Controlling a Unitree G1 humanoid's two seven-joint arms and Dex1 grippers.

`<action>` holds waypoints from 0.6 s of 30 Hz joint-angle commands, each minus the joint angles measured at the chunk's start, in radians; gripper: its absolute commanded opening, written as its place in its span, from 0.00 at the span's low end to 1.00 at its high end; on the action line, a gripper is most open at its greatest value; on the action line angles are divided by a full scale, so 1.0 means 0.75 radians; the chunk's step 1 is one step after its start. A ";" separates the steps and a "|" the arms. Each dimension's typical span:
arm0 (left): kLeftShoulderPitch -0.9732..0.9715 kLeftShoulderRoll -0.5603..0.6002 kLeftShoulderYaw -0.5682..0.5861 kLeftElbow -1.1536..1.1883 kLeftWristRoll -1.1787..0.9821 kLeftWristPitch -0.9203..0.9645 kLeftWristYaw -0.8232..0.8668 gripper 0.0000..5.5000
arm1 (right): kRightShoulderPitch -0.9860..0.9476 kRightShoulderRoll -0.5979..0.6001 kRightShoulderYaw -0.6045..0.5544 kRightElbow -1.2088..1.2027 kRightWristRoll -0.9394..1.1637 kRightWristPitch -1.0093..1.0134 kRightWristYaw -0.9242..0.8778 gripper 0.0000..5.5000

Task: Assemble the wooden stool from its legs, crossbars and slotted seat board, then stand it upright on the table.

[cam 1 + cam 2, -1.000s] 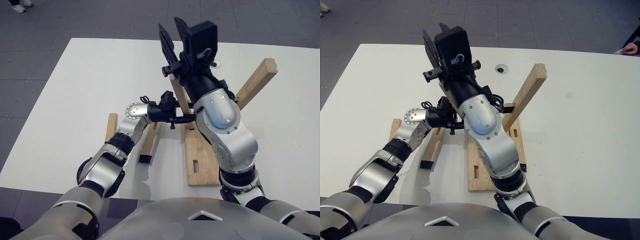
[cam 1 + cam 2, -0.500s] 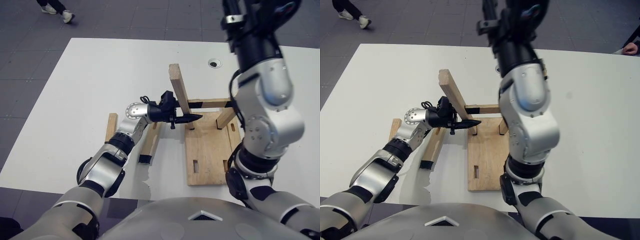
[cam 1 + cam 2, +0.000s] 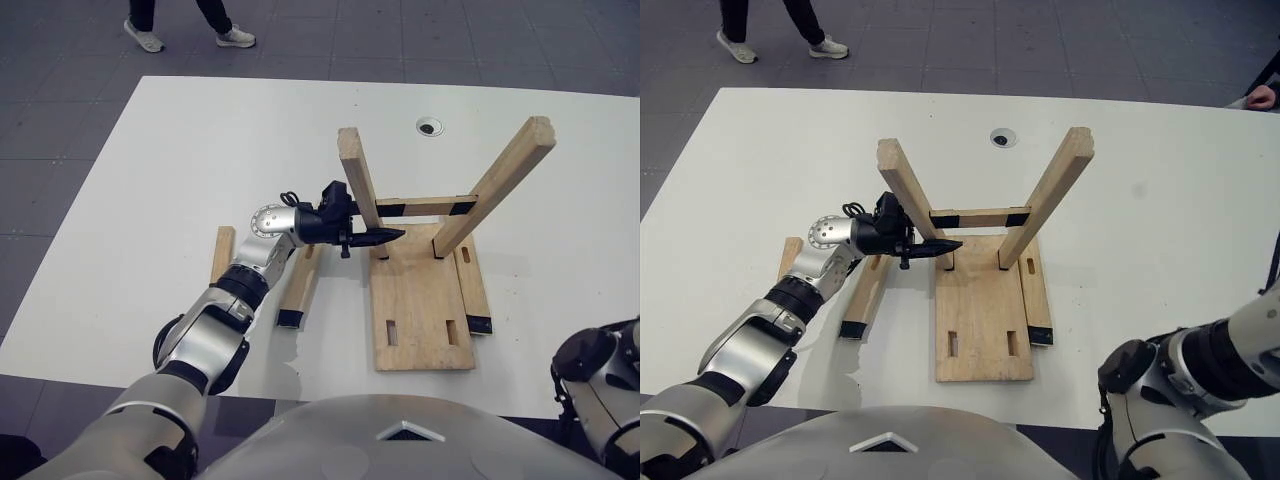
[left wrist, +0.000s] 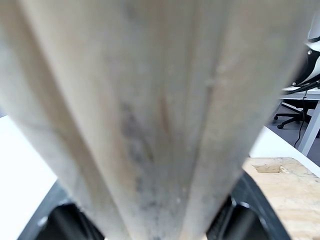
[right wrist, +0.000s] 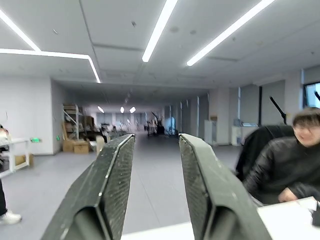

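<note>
- You have the seat board [image 3: 420, 310] lying flat on the table, pale wood, with two small rectangular slots near its near edge.
- Look at the left leg [image 3: 357, 185]: it stands at the board's far left corner, leaning slightly, and the left gripper [image 3: 378, 237] is clamped around it low down.
- The right leg [image 3: 495, 185] rises from the far right corner and tilts outward to the right.
- The crossbar [image 3: 415, 207], black at both ends, runs between the two standing legs.
- A loose leg [image 3: 298, 285] with a black tip lies flat just left of the board.
- A short piece [image 3: 222, 255] lies further left.
- Another black-tipped bar [image 3: 473, 290] lies against the board's right edge.
</note>
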 commanded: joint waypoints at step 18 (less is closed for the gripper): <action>0.289 0.183 -0.030 -0.321 0.234 0.510 -0.173 0.60 | 0.446 0.198 0.302 0.112 0.036 -0.141 0.049 0.29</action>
